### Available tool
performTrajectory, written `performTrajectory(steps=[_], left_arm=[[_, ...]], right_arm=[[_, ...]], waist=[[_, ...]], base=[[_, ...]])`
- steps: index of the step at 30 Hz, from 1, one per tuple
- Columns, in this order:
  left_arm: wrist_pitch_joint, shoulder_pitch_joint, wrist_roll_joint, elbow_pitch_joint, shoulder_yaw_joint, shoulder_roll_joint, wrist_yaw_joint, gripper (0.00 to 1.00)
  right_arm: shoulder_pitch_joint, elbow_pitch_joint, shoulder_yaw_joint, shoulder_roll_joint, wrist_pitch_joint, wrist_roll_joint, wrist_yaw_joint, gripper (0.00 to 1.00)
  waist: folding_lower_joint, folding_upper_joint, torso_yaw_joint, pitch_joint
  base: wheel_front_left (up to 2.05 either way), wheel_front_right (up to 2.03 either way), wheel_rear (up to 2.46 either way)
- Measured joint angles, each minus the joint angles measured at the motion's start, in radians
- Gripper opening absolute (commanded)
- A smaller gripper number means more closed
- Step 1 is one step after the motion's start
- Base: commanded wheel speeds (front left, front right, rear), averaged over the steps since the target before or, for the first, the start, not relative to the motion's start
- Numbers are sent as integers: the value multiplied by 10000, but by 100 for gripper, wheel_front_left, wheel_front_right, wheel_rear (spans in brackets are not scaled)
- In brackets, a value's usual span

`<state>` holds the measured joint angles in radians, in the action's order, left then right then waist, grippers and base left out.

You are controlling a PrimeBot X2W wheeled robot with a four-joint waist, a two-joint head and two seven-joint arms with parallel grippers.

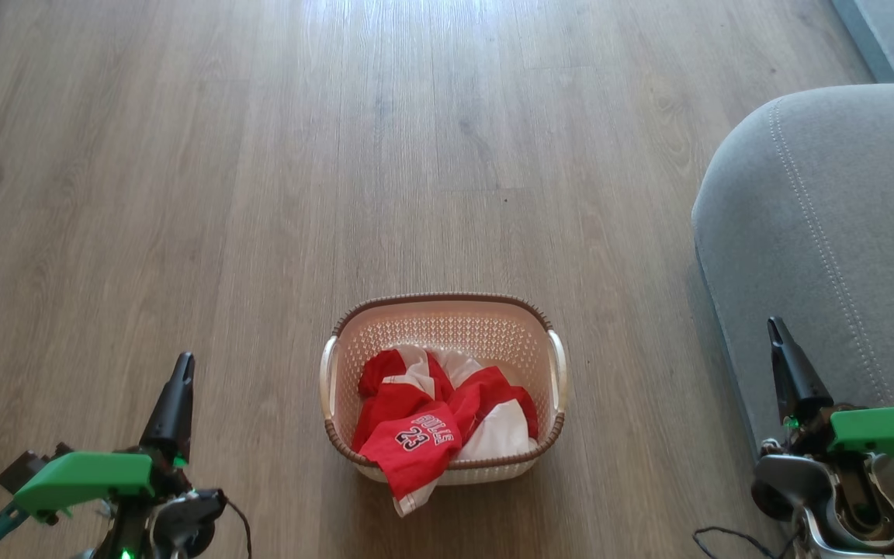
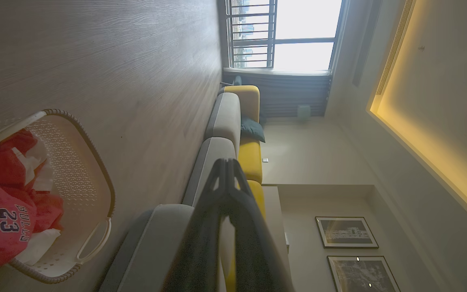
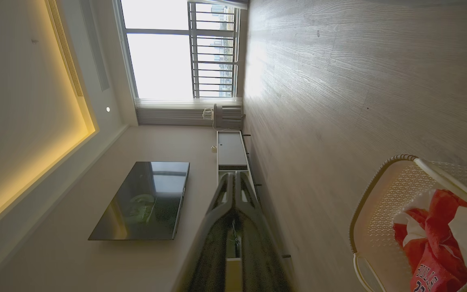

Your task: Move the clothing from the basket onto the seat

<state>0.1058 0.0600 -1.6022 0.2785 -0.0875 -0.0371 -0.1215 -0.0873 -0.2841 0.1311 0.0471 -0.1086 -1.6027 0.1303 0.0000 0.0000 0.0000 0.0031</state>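
The seat (image 1: pixel 827 233) lay at my right, apart from the basket (image 1: pixel 447 304). The clothing (image 1: pixel 431 427) sat inside, jersey hem over the near rim; I judged a snagged pull could tip the basket. Left gripper (image 1: pixel 181 365) and right gripper (image 1: pixel 774 330) were pinched shut, empty. The left wrist view added a yellow backrest (image 2: pixel 249 156).

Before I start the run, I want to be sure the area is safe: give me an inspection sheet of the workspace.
Surface: wood-look floor.
Job's things: basket stands on the floor; clothing heaped inside, a red jersey hanging over the near rim; seat at the robot's right, nothing on its visible part.
Clutter: nothing seen.
End effectors: left end effector and right end effector both shut, empty, either side of the basket, apart from it.
Cables: thin black cable near the right arm.
Surroundings: window, television, framed pictures.
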Motion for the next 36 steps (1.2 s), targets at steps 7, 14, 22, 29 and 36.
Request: performTrajectory(steps=[7, 14, 22, 29, 36], left_arm=[[0, 0, 0, 0, 0, 0, 0, 0], [0, 0, 0, 0, 0, 0, 0, 0], [0, 0, 0, 0, 0, 0, 0, 0], [0, 0, 0, 0, 0, 0, 0, 0], [0, 0, 0, 0, 0, 0, 0, 0]], right_arm=[[0, 0, 0, 0, 0, 0, 0, 0], [0, 0, 0, 0, 0, 0, 0, 0], [0, 0, 0, 0, 0, 0, 0, 0], [0, 0, 0, 0, 0, 0, 0, 0], [0, 0, 0, 0, 0, 0, 0, 0]], waist=[[0, 0, 0, 0], [0, 0, 0, 0], [0, 0, 0, 0], [0, 0, 0, 0], [0, 0, 0, 0]], base=[[0, 0, 0], [0, 0, 0], [0, 0, 0], [0, 0, 0], [0, 0, 0]])
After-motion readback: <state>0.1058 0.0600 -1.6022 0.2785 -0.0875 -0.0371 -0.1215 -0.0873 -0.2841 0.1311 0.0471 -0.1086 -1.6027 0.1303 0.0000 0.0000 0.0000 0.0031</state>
